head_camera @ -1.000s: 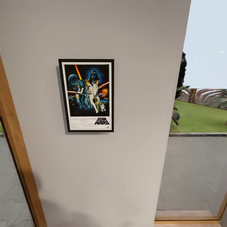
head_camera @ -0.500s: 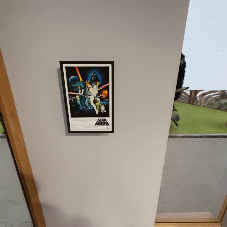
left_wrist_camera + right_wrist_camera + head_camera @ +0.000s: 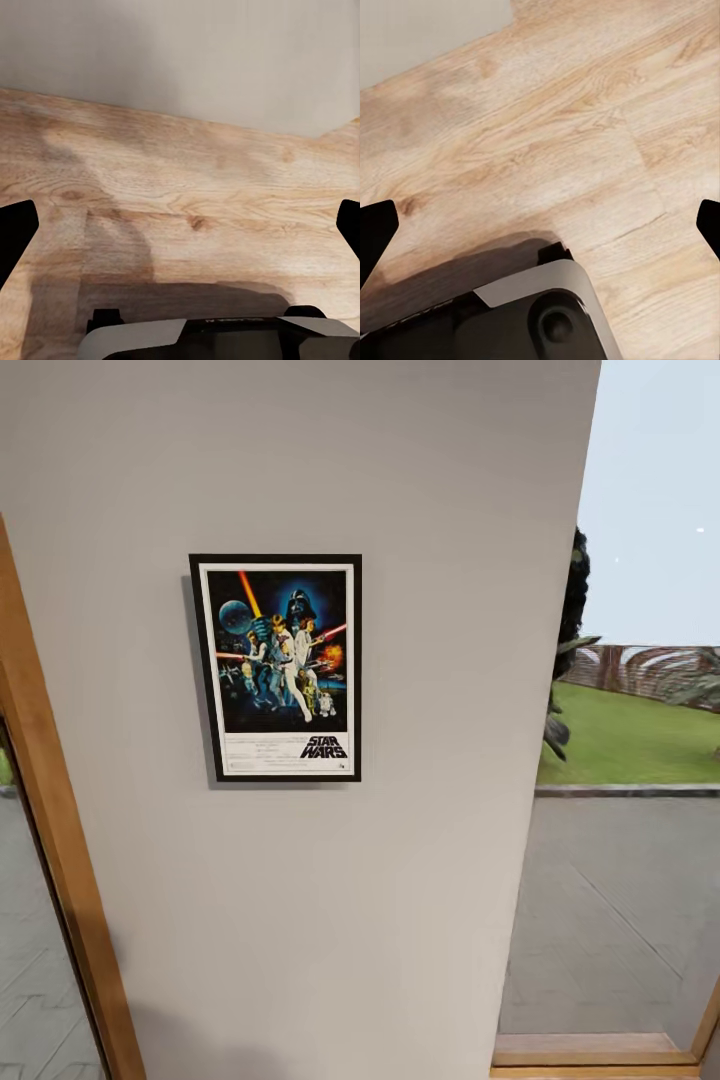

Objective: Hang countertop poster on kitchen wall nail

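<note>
I see the poster (image 3: pixel 277 667) hanging square on the grey wall (image 3: pixel 420 880), both hands released over wooden floor (image 3: pixel 187 217), so I'd back away gently.

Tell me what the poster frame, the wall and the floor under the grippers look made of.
Poster: thin black frame, matte, maybe painted wood or plastic; a flat printed sheet inside with a white border. Wall: plain light-grey panel, smooth matte, like painted plaster. Floor: pale wood planks with visible grain, knots and plank seams, possibly laminate.
</note>
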